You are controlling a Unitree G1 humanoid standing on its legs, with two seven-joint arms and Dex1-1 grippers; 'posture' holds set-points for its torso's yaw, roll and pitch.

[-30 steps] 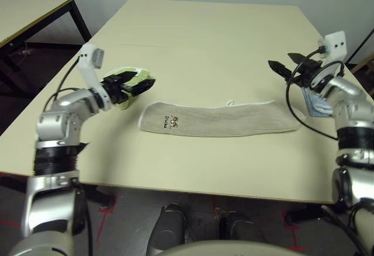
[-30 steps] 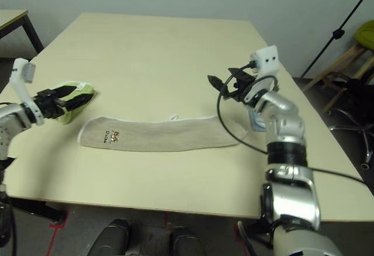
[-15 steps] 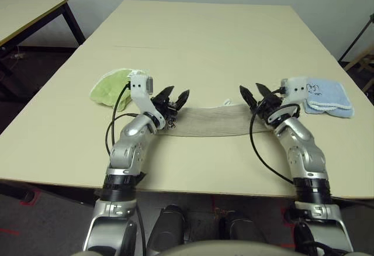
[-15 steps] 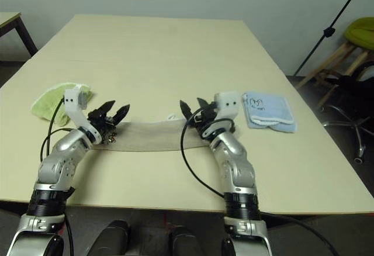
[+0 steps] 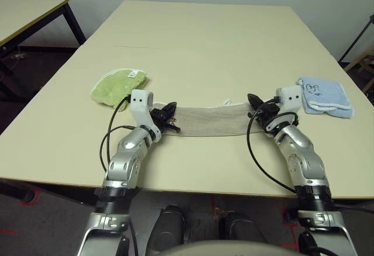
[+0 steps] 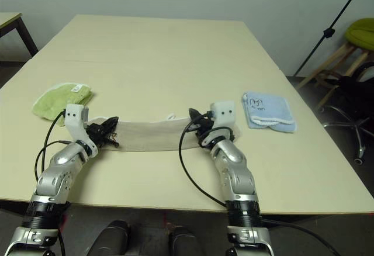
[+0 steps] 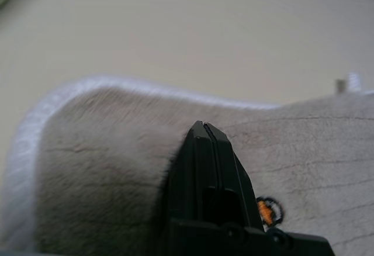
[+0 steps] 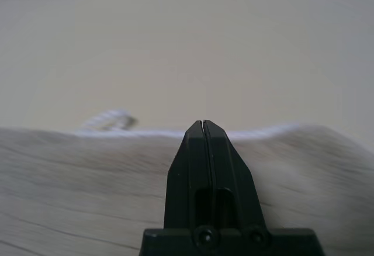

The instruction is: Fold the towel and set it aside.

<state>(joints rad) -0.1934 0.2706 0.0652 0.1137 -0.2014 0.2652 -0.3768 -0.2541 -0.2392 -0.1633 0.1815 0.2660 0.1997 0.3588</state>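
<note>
Two sets of jaws, my left jaws (image 5: 168, 111) and right jaws (image 5: 255, 103), have come down from wide apart and pinched shut, each above its own end of the towel (image 5: 207, 120), which lies as a long strip across the near middle of the table (image 5: 204, 40). That suggests I have neither end yet and can't begin the fold. The table is pale and bare beyond, a green cloth (image 5: 117, 85) to the far left, a blue cloth (image 5: 324, 96) to the right, another table (image 5: 29, 10) and dark floor at left.
</note>
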